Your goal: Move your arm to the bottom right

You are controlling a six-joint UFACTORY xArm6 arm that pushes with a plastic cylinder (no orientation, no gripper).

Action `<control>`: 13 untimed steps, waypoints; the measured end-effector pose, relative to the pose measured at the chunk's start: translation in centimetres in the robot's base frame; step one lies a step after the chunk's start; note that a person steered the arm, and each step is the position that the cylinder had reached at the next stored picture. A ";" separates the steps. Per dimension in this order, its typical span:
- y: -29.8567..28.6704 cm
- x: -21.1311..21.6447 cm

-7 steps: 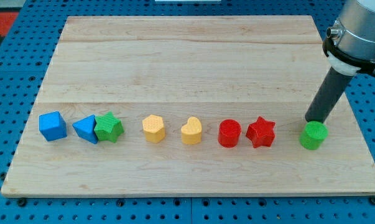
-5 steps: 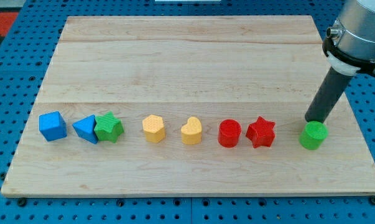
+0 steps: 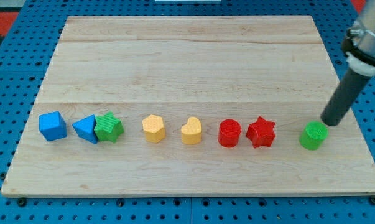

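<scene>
My tip (image 3: 329, 123) by the green cylinder (image 3: 313, 135)
No writing visible; my tip sits just right of it, rod top cut off, no pincer fitted.

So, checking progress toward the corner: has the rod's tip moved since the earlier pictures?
Yes. My tip has shifted toward the view's right, judged against the green cylinder.

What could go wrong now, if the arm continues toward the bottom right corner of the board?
1. My tip stands just to the upper right of the green cylinder, very near it. A path that goes straight down the view might clip this block and push it out of the row.
2. The wooden board has only a narrow strip to the right of my tip, so a long move might carry the tip past the edge.
</scene>
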State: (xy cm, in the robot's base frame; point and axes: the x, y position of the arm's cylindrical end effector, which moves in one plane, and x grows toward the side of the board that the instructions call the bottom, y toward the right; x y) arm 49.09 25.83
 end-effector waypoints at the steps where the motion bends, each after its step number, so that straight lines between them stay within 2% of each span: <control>1: 3.4 -1.1; 2: 6.9 -2.8; 3: 7.4 -2.8; 13: 7.8 -2.8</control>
State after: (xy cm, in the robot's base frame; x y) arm 46.30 33.63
